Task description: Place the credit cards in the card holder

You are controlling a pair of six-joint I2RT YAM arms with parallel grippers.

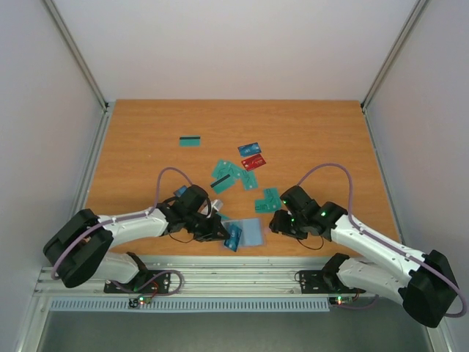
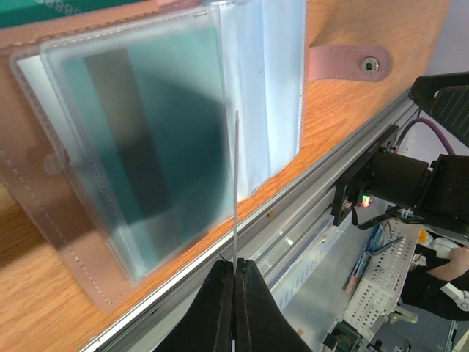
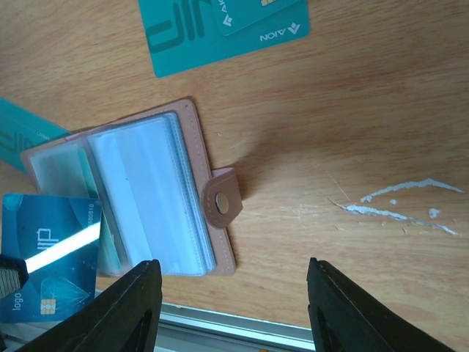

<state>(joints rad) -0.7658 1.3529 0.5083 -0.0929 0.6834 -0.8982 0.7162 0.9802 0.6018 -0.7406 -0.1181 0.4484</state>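
The left gripper [image 2: 234, 268] pinches a blue card [image 2: 236, 183] edge-on, likely to slip it into the open card holder [image 3: 146, 198] at the surface's near edge (sleeves fanned). The right gripper [image 3: 234, 301] hovers spread, empty.

One card holder [image 1: 251, 232], one red card [image 1: 253, 162], roughly three blue cards [image 1: 250, 149] — and about eight teal cards [image 1: 190, 141].

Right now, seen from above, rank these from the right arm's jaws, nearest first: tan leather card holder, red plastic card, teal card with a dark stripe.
1. The tan leather card holder, lying open at the near edge.
2. The red plastic card, mid-table.
3. The teal card with a dark stripe, far back left.
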